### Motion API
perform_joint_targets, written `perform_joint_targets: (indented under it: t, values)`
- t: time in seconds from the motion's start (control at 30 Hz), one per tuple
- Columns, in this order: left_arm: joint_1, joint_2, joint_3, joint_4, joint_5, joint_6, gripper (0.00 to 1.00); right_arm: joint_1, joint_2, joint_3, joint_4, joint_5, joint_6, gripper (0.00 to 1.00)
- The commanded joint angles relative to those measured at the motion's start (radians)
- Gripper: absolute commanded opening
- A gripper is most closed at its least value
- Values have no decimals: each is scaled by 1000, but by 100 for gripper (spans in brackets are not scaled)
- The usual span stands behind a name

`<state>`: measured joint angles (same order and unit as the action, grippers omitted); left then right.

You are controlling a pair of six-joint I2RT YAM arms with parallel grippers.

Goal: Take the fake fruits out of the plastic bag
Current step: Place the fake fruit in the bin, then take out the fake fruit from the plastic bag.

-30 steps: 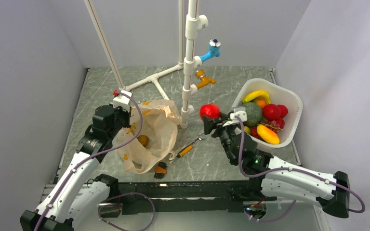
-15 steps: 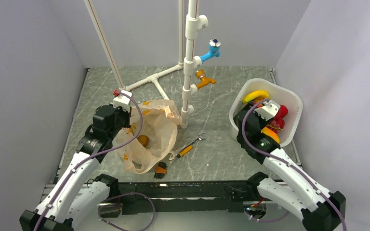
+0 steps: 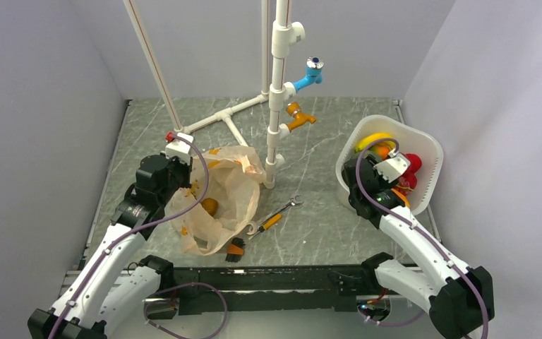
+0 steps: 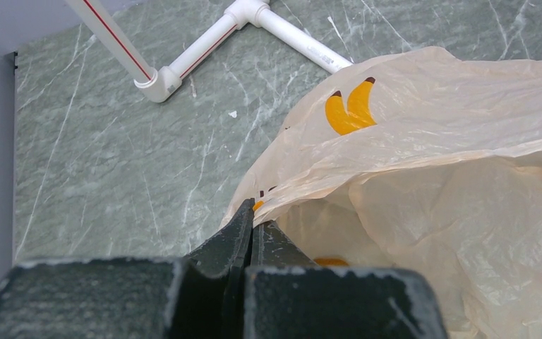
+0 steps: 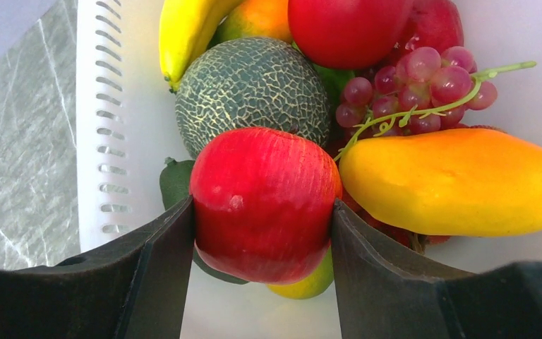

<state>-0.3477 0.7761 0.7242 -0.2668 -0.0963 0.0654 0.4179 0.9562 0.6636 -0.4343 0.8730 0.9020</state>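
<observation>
Since the frame one second earlier, the right arm has swung away from the middle of the table (image 3: 324, 226) and is now hanging over the white basket (image 3: 423, 145). The left arm has not changed position.

The right gripper (image 5: 262, 208) is clamping the red fruit (image 5: 265, 191), with both fingers pressing against its sides. The red fruit is sitting inside the basket, above the other contents. It is lying just in front of the netted melon (image 5: 254, 85) and beside the yellow-orange elongated fruit (image 5: 459, 180). A grape bunch (image 5: 423, 78) and a banana (image 5: 183, 28) are lying farther back. The slotted basket wall (image 5: 106, 106) is showing on the left of the wrist view.

The left gripper (image 4: 252, 222) is pinching the rim of the plastic bag (image 4: 430, 141) between fully closed fingers and is holding the mouth open. The bag is lying on the left half of the table, next to the white pipe stand (image 3: 279, 92). A yellow-brown fruit (image 3: 209, 206) is resting inside the bag. A wrench (image 3: 275, 215) is lying on the table, just right of the bag.
</observation>
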Motion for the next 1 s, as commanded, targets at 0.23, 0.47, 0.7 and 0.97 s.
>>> perform_joint_targets:
  t: [0.23, 0.47, 0.7, 0.97]
  values:
    - [-5, -7, 43, 11, -11, -2, 0, -4, -105, 8, 79, -109, -109, 98]
    - [-5, -4, 43, 11, -11, -3, 0, 31, -225, -13, 264, -469, -333, 99]
    - [-5, -1, 42, 9, -10, -3, 0, 114, -121, -96, 513, -925, -450, 99]
    - [-7, -15, 37, 19, -7, 0, 0, 603, 48, -180, 773, -875, -520, 95]
